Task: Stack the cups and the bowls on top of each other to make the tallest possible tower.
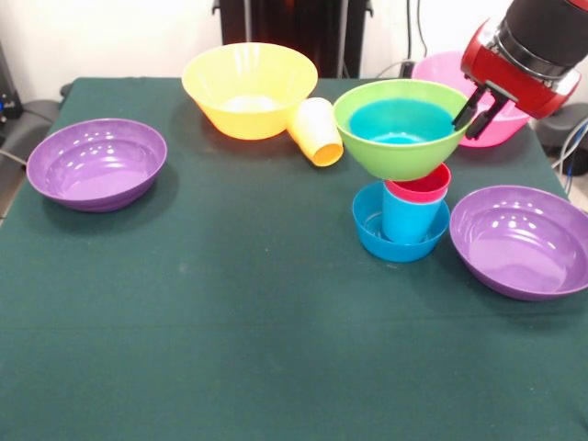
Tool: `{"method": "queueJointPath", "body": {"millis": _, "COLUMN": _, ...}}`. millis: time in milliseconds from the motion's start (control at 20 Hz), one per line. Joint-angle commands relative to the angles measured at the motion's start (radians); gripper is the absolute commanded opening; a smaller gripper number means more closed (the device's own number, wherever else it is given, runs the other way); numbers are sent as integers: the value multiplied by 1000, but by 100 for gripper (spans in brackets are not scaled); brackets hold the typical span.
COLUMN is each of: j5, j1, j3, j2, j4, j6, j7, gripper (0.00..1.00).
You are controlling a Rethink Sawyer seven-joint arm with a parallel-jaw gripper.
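The tower stands right of centre: a small blue bowl (372, 234) lowest, a blue cup (409, 220) in it, a red cup (424, 184) nested on that; the lime green bowl (404, 152) is held in the air above it with a second small blue bowl (398, 122) inside it. My gripper (475, 117) comes in from the upper right. Its two dark fingers (465, 112) stand either side of the green bowl's right rim closed on it. The yellow-orange cup (317, 130) lies on its side against the large orange-yellow bowl (248, 87).
One purple bowl (96, 163) sits at the left, another purple bowl (522, 241) right of the tower. The pink bowl (439, 69) is at the back right, partly hidden behind my arm. The green table's (230, 322) right edge is near the purple bowl.
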Motion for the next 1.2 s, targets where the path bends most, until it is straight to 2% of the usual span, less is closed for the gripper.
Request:
{"method": "queueJointPath", "body": {"millis": 50, "j5": 22, "j1": 17, "j3": 44, "j2": -1, "j4": -39, "j6": 120, "j7": 202, "gripper": 0}}
{"method": "queueJointPath", "body": {"millis": 450, "j5": 30, "j1": 36, "j3": 42, "j2": -21, "j4": 9, "j6": 61, "j7": 198, "gripper": 0}}
{"method": "queueJointPath", "body": {"millis": 950, "j5": 40, "j1": 40, "j3": 34, "j2": -5, "j4": 22, "j6": 30, "j7": 206, "gripper": 0}}
{"method": "queueJointPath", "body": {"millis": 1200, "j5": 40, "j1": 18, "j3": 33, "j2": 26, "j4": -26, "j6": 32, "j7": 194, "gripper": 0}}
